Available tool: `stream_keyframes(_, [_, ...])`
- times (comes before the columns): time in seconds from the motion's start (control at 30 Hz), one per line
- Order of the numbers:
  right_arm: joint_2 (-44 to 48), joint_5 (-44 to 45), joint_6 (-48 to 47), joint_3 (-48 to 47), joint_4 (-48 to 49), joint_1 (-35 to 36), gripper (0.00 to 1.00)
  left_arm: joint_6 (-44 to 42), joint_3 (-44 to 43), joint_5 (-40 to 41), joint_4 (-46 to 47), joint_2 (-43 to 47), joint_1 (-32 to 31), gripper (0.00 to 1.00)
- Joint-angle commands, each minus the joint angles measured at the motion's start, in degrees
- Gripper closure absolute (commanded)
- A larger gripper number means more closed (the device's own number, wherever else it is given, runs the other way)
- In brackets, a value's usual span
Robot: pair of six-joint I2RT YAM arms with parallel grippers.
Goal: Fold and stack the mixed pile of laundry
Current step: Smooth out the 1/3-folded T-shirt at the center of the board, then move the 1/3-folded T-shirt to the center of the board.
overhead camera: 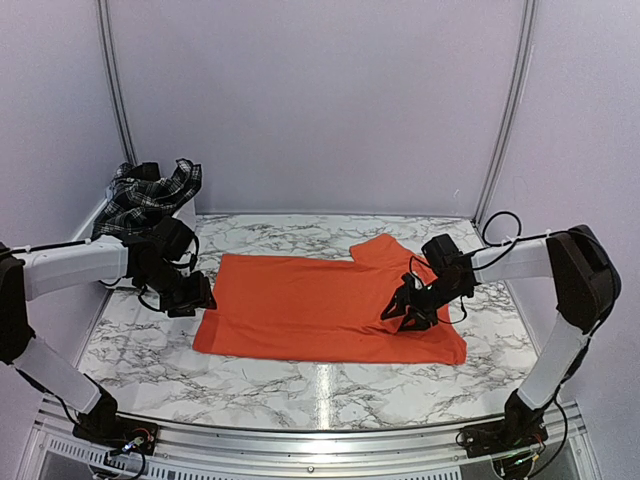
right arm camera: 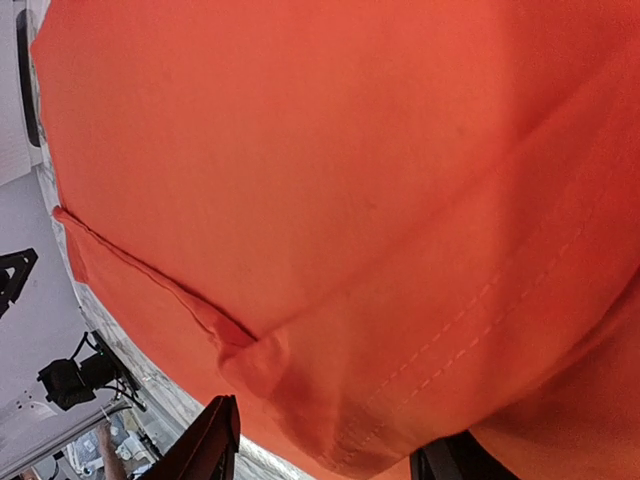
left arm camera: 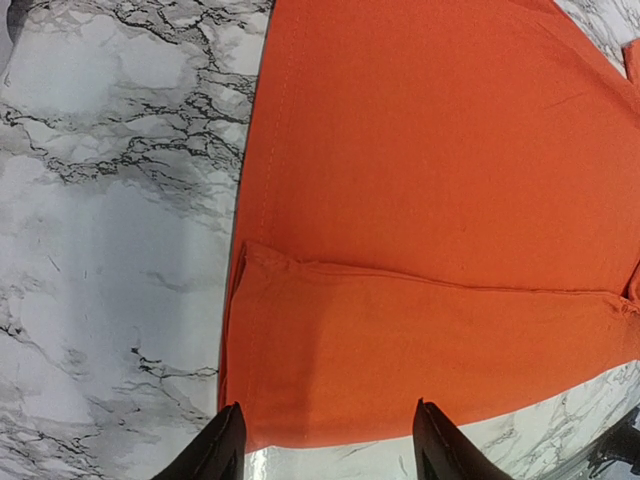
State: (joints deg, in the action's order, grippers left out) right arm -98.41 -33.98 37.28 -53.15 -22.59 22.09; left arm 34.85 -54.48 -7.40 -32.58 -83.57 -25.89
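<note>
The bright orange T-shirt [overhead camera: 320, 305] of the mixed laundry pile lies spread flat on the marble table, one sleeve folded over at the back right. My left gripper [overhead camera: 192, 297] hovers open at the shirt's left edge. In the left wrist view its gripper [left arm camera: 335, 452] has nothing between the fingers, and a folded band of the T-shirt [left arm camera: 430, 350] lies just ahead. My right gripper [overhead camera: 406, 314] is down on the shirt's right part. In the right wrist view it [right arm camera: 335, 455] stands open, with a bunched, stitched hem of the T-shirt [right arm camera: 330, 400] between its fingers.
A black-and-white plaid piece [overhead camera: 145, 195] is heaped in a white bin [overhead camera: 187, 212] at the back left corner. Pale walls close in the back and both sides. A metal rail [overhead camera: 320, 440] runs along the table's near edge.
</note>
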Motion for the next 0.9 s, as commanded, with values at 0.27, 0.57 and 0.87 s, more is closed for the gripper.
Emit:
stream_keyframes(0.27, [-7.34, -6.61, -1.64, -15.29, 4.96, 3.31, 0.48, -1.48, 0.49, 1.05, 0.72, -1.89, -0.13, 0.40])
stream_keyframes(0.57, [9.37, 0.19, -9.59, -7.27, -7.49, 0.57, 0.50, -2.74, -0.97, 0.39, 1.28, -3.40, -0.15, 0.40])
stream_keyframes(0.87, [20.84, 15.96, -16.08, 3.62, -24.85, -9.00, 0.71, -3.54, -1.33, -0.36, 1.26, -4.19, -0.12, 0.40])
